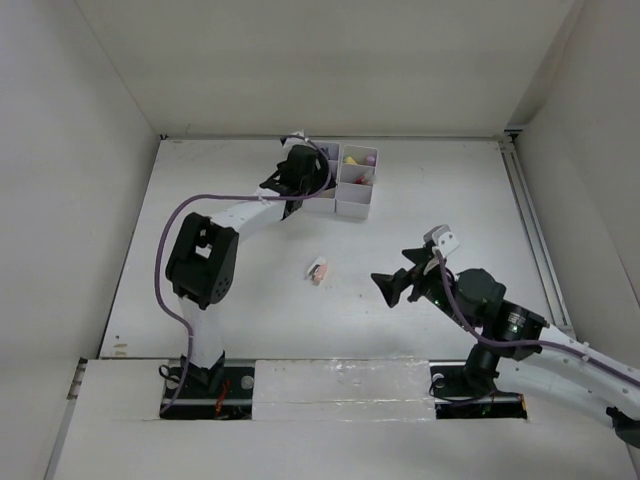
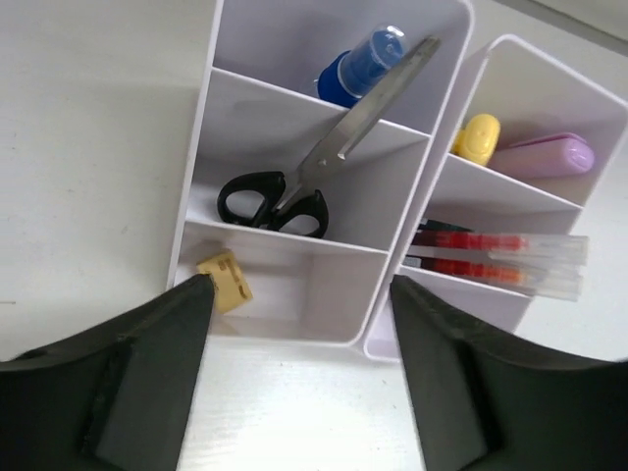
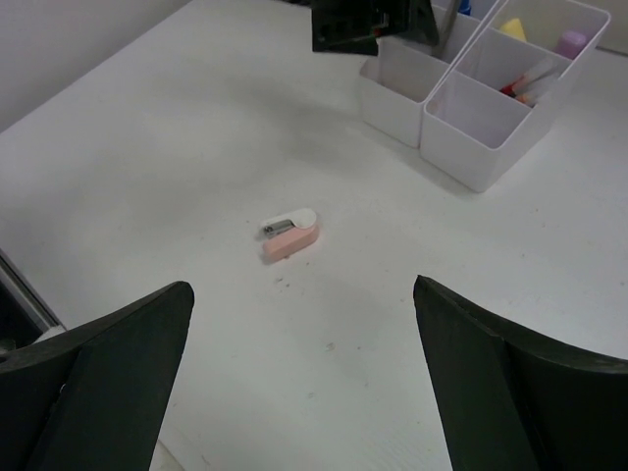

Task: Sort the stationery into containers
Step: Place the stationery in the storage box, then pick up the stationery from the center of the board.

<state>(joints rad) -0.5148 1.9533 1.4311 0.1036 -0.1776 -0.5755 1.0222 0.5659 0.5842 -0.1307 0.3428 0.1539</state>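
Note:
The white organizer tray stands at the back of the table. My left gripper hovers at its near left end, open and empty. In the left wrist view the tray holds a yellow eraser, black-handled scissors, a blue-capped marker, a yellow highlighter, a purple highlighter and red pens. A pink and white stapler lies loose mid-table. My right gripper is open and empty to its right; in the right wrist view the stapler lies ahead of the fingers.
White walls enclose the table on the left, back and right. A metal rail runs along the right edge. In the right wrist view the tray stands at the top right with the left gripper beside it.

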